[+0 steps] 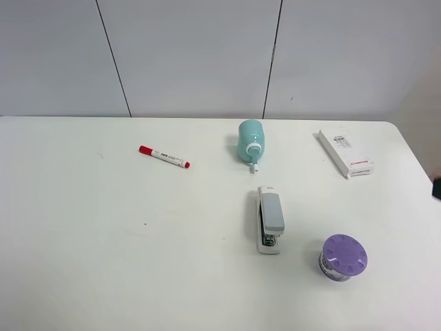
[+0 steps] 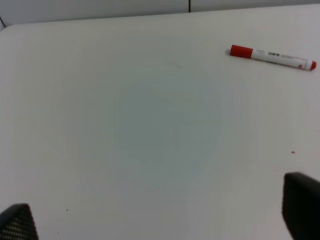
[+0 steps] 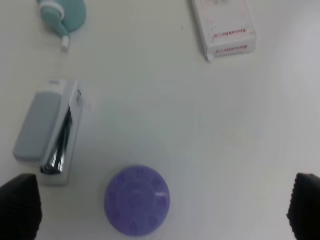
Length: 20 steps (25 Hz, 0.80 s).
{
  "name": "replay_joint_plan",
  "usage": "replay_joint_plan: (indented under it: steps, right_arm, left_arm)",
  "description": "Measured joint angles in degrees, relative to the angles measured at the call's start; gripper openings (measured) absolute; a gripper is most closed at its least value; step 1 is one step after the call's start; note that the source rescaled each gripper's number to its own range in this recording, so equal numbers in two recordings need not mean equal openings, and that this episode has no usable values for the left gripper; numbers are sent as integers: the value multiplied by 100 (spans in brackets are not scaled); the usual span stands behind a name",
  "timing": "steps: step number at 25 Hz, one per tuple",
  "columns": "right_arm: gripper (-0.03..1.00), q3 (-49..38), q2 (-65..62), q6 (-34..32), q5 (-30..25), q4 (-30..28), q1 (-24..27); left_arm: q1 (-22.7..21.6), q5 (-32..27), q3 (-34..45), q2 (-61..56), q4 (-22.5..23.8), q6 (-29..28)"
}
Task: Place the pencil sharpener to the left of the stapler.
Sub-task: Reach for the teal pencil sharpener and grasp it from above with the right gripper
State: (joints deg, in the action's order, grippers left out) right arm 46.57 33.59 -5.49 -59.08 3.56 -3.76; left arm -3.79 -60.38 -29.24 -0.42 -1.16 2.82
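Note:
The teal pencil sharpener [image 1: 250,141] lies on its side at the back middle of the white table, with its white knob pointing toward the front. Just in front of it lies the grey-topped stapler [image 1: 270,219], metal end toward the front. The right wrist view shows the pencil sharpener [image 3: 62,15] and the stapler [image 3: 50,132] too. My right gripper [image 3: 163,207] hangs open over the table's right side, well away from both. My left gripper [image 2: 160,220] is open over bare table at the left, holding nothing.
A red-capped marker [image 1: 164,156] lies left of the sharpener and shows in the left wrist view as well [image 2: 272,57]. A flat white box [image 1: 345,152] sits at the back right. A purple-lidded jar [image 1: 344,257] stands front right of the stapler.

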Motion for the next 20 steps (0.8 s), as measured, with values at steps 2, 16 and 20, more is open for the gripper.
replay_joint_plan:
  steps: [2,16,20]
  right_arm:
    - [100,575,829,-170,134,-10,0]
    - [100,5316,6063,-1031,-659,-17,-1122]
    - [100,6287,7269,-1215,-997,-10,-1350]
  left_arm:
    - [0,0,0,0,0,0]
    - [0,0,0,0,0,0]
    - [0,0,0,0,0,0]
